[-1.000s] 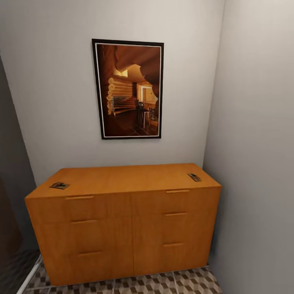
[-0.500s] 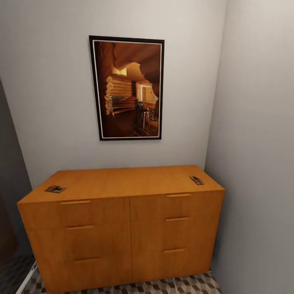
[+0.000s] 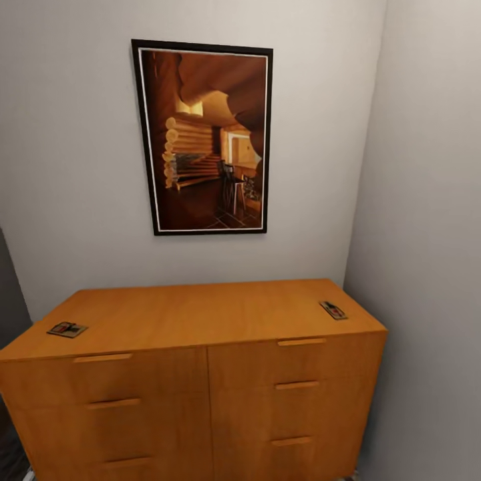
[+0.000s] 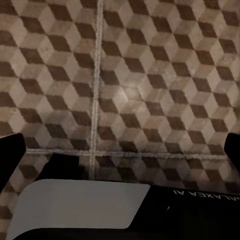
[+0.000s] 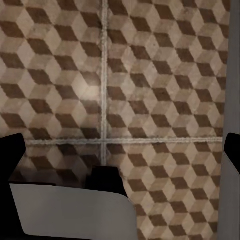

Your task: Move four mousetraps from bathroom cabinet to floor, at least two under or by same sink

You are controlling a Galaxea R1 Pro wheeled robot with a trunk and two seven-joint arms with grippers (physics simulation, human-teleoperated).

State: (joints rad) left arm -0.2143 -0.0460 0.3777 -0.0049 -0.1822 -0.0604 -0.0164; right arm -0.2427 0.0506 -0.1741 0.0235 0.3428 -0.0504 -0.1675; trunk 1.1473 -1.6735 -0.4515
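Two mousetraps lie on the cabinet (image 3: pixel 200 314) top: one (image 3: pixel 67 329) near its left edge, the other (image 3: pixel 333 310) near its right. Both wrist views look onto the cube-patterned bathroom floor (image 4: pixel 150 75), where the left pincer (image 4: pixel 120 150) and right pincer (image 5: pixel 120 150) are spread wide, holding nothing.

The cabinet (image 3: pixel 194 374) looked like smooth orange-brown wood with a soft satin sheen, its drawer handles (image 3: pixel 301 342) thin bars in the same warm tone. On its top, near each end, a mousetrap (image 3: pixel 67 329) and another (image 3: pixel 333 310) showed flat tan boards with dark wire-like parts and a red mark. Above the cabinet, the picture (image 3: pixel 204 137) had a matt black frame. The walls (image 3: pixel 67 167) behind looked matt, pale and smooth. The bathroom floor (image 4: pixel 150 75) appeared as matt cube-patterned tile with slightly rough pale grout.
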